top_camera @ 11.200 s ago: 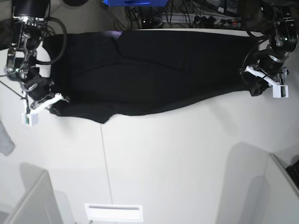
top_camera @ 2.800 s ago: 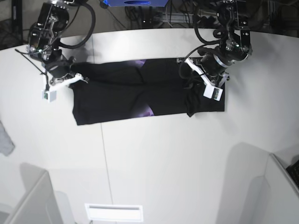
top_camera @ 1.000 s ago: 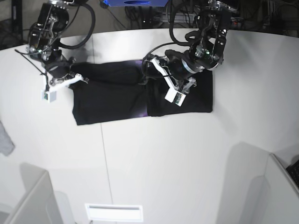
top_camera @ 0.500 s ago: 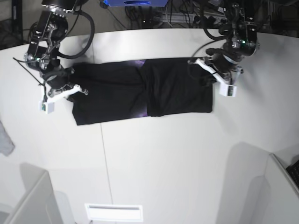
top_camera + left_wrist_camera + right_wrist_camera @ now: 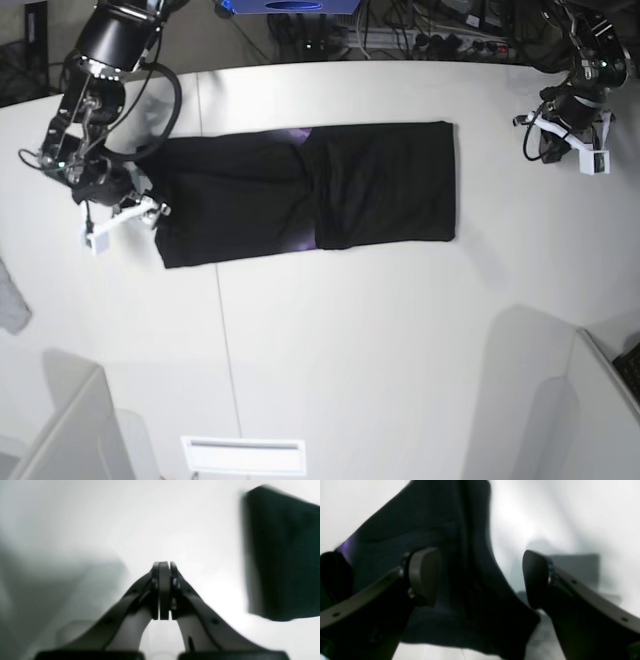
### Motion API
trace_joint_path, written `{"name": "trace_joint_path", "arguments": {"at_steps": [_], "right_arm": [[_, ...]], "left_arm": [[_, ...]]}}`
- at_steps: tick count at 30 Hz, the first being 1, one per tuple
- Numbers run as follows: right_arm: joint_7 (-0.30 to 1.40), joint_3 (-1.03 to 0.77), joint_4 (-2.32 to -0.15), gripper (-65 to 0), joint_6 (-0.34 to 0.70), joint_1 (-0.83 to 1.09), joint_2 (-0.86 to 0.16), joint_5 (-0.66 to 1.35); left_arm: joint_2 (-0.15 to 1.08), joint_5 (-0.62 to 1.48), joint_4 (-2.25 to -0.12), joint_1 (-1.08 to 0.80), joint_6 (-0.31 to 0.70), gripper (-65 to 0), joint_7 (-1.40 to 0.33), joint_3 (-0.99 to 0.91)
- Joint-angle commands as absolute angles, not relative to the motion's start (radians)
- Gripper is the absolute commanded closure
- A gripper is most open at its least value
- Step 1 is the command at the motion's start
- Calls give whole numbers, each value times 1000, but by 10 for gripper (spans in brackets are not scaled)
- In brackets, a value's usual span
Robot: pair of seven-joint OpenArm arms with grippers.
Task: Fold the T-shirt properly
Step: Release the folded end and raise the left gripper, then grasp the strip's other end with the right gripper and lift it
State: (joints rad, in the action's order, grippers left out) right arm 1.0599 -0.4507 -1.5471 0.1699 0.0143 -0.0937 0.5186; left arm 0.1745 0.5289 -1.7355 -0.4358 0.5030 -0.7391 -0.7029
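your right hand (image 5: 152, 212) sits wide open at the shirt's near corner, ready to lift that end, i think. the t-shirt (image 5: 300, 195) lies flat on the white tabletop (image 5: 350, 330), a soft black strip. your left hand (image 5: 568, 128) is shut tight and empty, well apart.

Both my wrist feeds are soft. On the left wrist view the T-shirt (image 5: 282, 555) is a smeared dark block cut off by the right edge, so I can't read its folds. On the right wrist view the cloth runs out of frame at the top, and the wide-spread right gripper (image 5: 480, 577) hides parts of it. A purple fleck at the left is too blurred to identify. From the base camera a grey scrap (image 5: 10, 300) is clipped by the left edge, and the far clutter is too small to tell.
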Motion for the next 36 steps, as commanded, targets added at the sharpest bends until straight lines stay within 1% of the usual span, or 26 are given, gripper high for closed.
{"name": "trace_joint_path", "arguments": {"at_steps": [1,3,6,7,11,13,15,19,27,28,29,34,36], "right_arm": [[1050,-449,-1550,-461,179,-2,-104,533],[1050,-449,-1541,-461,189,-4,-102,535],[1056,-456,-1541,-461,266,-4,-96,535],[1056,-458,-1540,-461,274,-4,-96,535],[1058,-486,-1540,-461,275,-8,-96,536],[1058,-496,-1531,-461,275,-8,-97,568],[1050,-481,-1494,-459,275,-8,-105,611],[1049,-455,-1405,-456,275,-19,-105,613],[1043,-358,-1397,-450,275,15,-97,615],[1041,-355,-1397,-437,275,19,-97,613],[1041,-351,-1397,-410,275,21,-97,613],[1043,-349,-1386,-207,272,25,-104,611],[1043,-349,-1385,-122,272,25,-105,610]], "left_arm": [[186,547,-1732,-441,506,0,-690,-704],[186,547,-1690,-446,506,0,-647,-690],[205,547,-1649,-447,503,0,-621,-630],[206,547,-1641,-447,498,0,-618,-610],[206,547,-1641,-447,498,0,-618,-581],[206,547,-1639,-440,498,0,-618,-579],[205,547,-1632,-435,498,0,-618,-579],[203,547,-1633,-433,496,0,-618,-576],[206,545,-1610,-417,496,0,-616,-512],[205,545,-1603,-403,496,0,-616,-507],[205,545,-1590,-392,496,0,-616,-506],[202,545,-1537,-325,496,0,-624,-496],[202,545,-1532,-309,495,0,-622,-452]]}}
